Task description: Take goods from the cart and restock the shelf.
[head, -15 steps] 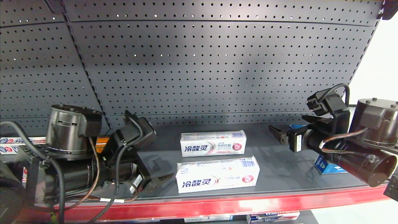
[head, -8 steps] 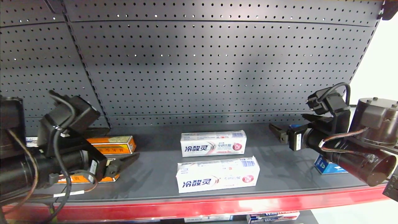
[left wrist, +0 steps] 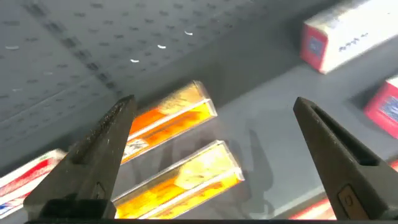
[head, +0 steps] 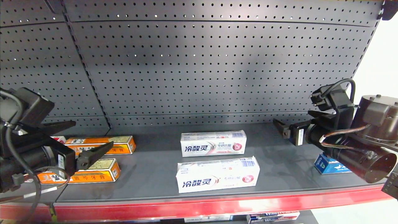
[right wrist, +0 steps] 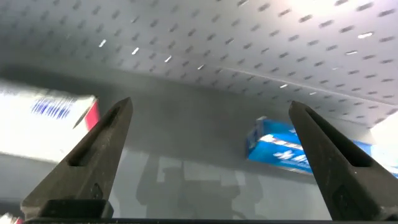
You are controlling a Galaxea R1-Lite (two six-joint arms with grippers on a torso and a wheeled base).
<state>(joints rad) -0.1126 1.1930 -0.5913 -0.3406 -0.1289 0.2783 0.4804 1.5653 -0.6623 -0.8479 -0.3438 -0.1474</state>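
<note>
Our left gripper (head: 93, 133) stands with its fingers spread wide and holds nothing. We see it far to the left of the front white box (head: 217, 174), near the rear orange box (head: 102, 144) and the front orange box (head: 93, 171). Both of these lie flat on the shelf (head: 279, 168). Directly behind the front white box, a little apart and parallel to it, lies the rear white box (head: 213, 143). To the right of the front white box we see the right gripper (right wrist: 209, 102), also wide apart and empty, raised over the shelf. Below its arm lies a blue box (head: 329, 166), partly hidden.
</note>
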